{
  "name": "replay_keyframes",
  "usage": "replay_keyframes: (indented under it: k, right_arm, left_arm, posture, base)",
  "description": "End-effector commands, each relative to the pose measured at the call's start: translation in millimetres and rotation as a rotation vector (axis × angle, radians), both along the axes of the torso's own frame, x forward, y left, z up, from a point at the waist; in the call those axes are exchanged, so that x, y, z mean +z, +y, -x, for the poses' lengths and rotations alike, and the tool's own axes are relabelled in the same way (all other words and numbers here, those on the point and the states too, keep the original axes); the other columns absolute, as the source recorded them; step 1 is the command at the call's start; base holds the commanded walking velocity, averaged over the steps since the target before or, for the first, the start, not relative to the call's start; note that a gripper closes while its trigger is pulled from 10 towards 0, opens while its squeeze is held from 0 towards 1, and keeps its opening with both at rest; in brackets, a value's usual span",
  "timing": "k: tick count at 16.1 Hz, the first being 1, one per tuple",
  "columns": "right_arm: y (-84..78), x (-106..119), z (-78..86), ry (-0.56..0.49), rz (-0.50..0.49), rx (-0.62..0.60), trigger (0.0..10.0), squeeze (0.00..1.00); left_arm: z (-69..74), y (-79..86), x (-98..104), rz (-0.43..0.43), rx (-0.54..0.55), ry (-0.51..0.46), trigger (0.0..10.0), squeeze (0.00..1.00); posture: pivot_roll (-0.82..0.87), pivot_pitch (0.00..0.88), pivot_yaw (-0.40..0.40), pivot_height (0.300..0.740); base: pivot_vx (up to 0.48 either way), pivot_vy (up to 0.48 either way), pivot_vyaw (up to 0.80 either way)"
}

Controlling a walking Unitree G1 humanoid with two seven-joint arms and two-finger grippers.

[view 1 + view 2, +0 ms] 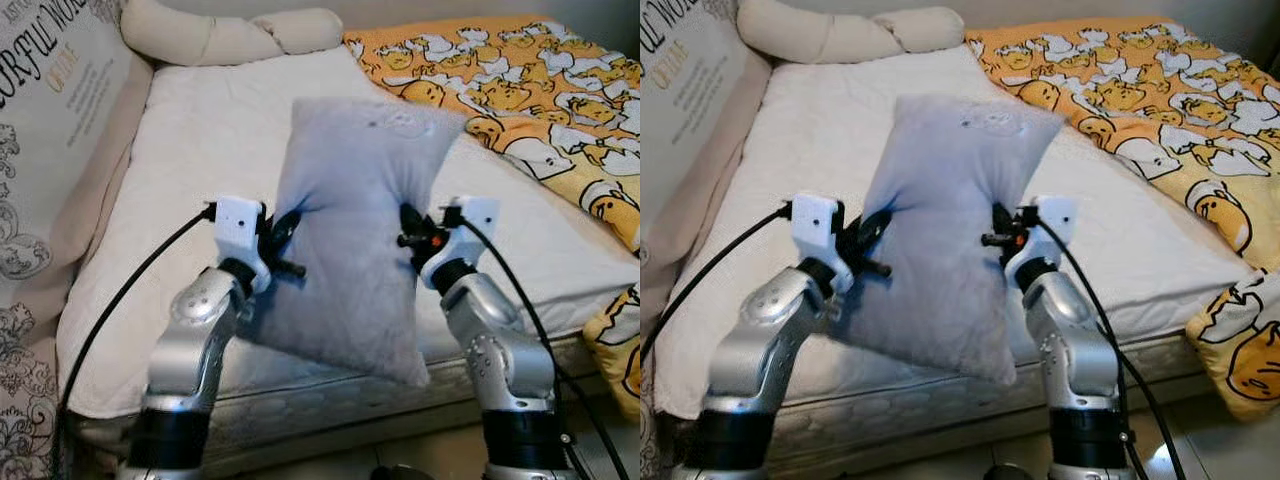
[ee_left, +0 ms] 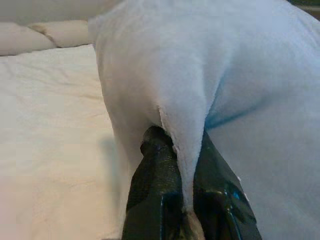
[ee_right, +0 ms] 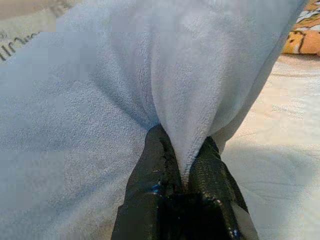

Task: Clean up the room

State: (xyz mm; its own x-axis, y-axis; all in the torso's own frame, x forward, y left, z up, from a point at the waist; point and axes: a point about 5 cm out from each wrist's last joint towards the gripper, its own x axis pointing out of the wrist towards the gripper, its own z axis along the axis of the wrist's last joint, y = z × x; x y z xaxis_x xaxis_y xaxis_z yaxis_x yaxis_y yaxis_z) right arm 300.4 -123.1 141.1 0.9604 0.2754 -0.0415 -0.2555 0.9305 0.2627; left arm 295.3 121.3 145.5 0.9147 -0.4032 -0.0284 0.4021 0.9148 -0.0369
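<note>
Pillow [image 1: 355, 235], pale blue, hangs upright above the bed [image 1: 200, 150], held between both arms. Eye views show the left gripper [image 1: 283, 245] at its left edge and the right gripper [image 1: 410, 235] at its right edge. Wrist views show each pair of fingers [image 2: 155, 195] [image 3: 155, 175] clamped on a pinched fold of fabric. An orange blanket [image 1: 520, 90] covers the bed's right side.

Soft, even indoor light fills the head views; both are slightly hazy, with fine detail smeared. The pale grey-blue plush pillow [image 1: 355, 240] casts a faint shadow on the cream quilted mattress [image 1: 210, 130]. In the wrist views the black fingers [image 2: 155, 200] sit blurred up close, the fabric behind mildly soft.
</note>
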Motion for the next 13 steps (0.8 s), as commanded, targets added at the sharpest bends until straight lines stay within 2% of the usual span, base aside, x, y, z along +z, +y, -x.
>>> replay_keyframes:
  k: [1,3,6,11,13]
  right_arm:
    - [0.4,6.8,4.1,-0.047,0.054,-0.009,10.0,0.00]
    - [4.4,1.9,9.0,-0.023,0.092,0.033,10.0,0.00]
    - [0.6,-6.4,13.1,0.006,0.039,0.011,10.0,0.00]
    - [3.1,-10.2,16.8,0.013,0.057,0.035,10.0,0.00]
    - [1.5,-10.7,17.0,0.015,0.072,0.039,10.0,0.00]
  left_arm:
    - [1.9,6.3,11.2,-0.036,0.040,-0.070,10.0,0.00]
    - [6.6,11.8,9.6,-0.047,0.074,-0.061,10.0,0.00]
    - [9.4,21.2,9.6,-0.064,0.140,-0.066,10.0,0.00]
    - [13.2,20.1,9.1,-0.057,0.135,-0.066,10.0,0.00]
    - [13.6,20.3,8.1,-0.052,0.134,-0.061,10.0,0.00]
  posture:
    - [-0.09,0.000,0.041,0.740]
    - [-0.08,0.000,0.029,0.740]
    - [-0.07,0.000,0.010,0.740]
    - [-0.06,0.000,-0.001,0.740]
    - [-0.07,0.000,-0.003,0.740]
  base:
    - [0.000,0.000,0.00]
    - [0.000,0.000,0.00]
    - [0.000,0.000,0.00]
    - [0.000,0.000,0.00]
    - [0.247,0.000,0.00]
